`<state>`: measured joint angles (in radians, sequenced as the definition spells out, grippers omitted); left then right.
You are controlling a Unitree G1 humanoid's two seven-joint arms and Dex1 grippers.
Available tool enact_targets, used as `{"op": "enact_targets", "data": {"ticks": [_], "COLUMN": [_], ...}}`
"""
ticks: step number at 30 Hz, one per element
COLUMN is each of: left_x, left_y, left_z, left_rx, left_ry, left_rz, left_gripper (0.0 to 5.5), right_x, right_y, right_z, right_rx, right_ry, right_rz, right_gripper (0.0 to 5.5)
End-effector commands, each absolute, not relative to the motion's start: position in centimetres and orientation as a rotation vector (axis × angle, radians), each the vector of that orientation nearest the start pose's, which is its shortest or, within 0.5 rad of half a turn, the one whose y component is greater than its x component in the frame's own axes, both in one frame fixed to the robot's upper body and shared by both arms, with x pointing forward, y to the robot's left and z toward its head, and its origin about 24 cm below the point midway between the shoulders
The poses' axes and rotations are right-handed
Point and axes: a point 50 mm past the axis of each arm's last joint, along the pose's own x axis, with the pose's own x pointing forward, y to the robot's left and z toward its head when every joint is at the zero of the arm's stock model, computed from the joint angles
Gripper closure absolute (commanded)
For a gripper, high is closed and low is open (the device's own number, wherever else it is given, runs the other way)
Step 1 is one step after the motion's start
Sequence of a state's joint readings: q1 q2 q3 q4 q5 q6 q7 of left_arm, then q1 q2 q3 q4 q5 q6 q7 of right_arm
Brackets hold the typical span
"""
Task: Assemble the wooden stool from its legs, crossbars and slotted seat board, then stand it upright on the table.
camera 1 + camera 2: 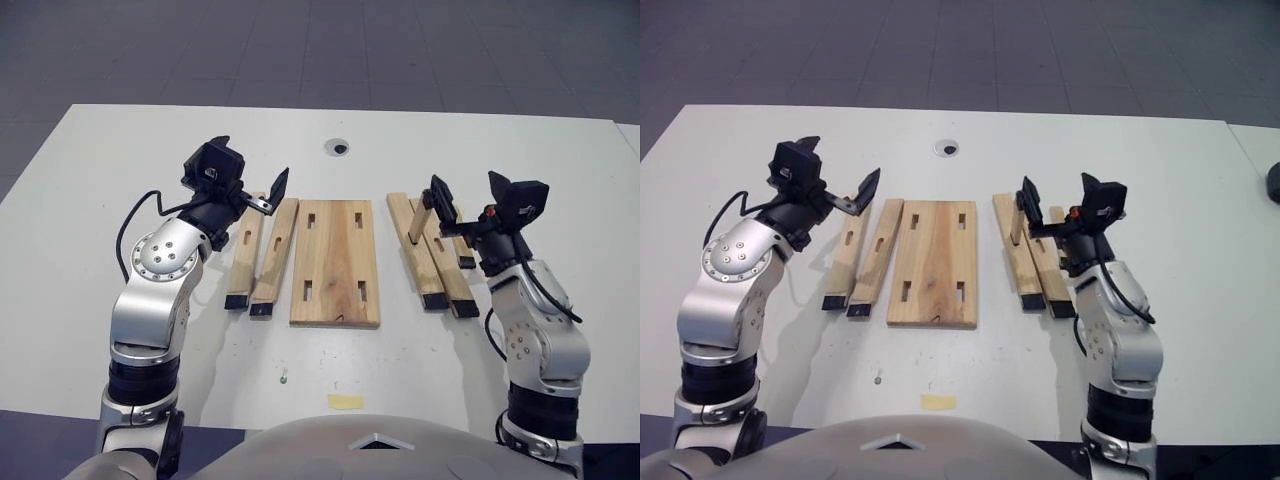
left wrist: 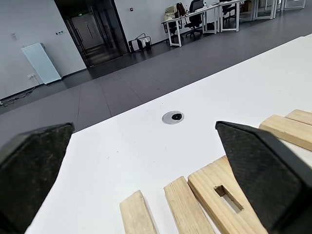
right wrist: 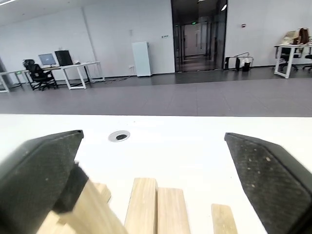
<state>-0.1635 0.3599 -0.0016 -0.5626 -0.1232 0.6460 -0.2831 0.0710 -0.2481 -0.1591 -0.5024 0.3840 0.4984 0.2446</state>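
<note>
With the left gripper (image 2: 145, 126) and right gripper (image 3: 153, 134) both spread-jawed, we'd pinch the seat board (image 1: 335, 262), lying mid-table (image 1: 120, 180) and likely stiff, light and smooth, across a long edge.

White table (image 1: 120, 160). Seat board (image 1: 335, 262) flat at centre. Two legs (image 1: 246, 250) left of it, more wooden pieces (image 1: 435, 265) right. Grommet (image 1: 337, 148) beyond board. Yellow tape (image 1: 345, 401) near front edge.
</note>
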Motion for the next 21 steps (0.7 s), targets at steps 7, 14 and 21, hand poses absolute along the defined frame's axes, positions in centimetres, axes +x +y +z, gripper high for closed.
{"op": "enact_targets", "data": {"ticks": [7,14,21], "left_x": [24.4,24.4,24.3], "left_y": [16.1,15.9,15.6], "left_z": [14.2,14.0,13.7], "left_rx": [0.245,0.252,0.253], "left_ry": [0.012,0.017,0.023], "left_rz": [-0.326,-0.323,-0.326], "left_gripper": [0.1,0.1,0.1], "right_x": [20.0,19.5,19.3], "right_y": [-18.1,-17.6,-17.9], "right_z": [7.6,6.9,7.0], "right_rx": [0.007,-0.024,-0.059], "right_ry": [0.397,0.51,0.573], "right_rz": [0.472,0.52,0.48], "right_gripper": [0.12,0.12,0.12]}}
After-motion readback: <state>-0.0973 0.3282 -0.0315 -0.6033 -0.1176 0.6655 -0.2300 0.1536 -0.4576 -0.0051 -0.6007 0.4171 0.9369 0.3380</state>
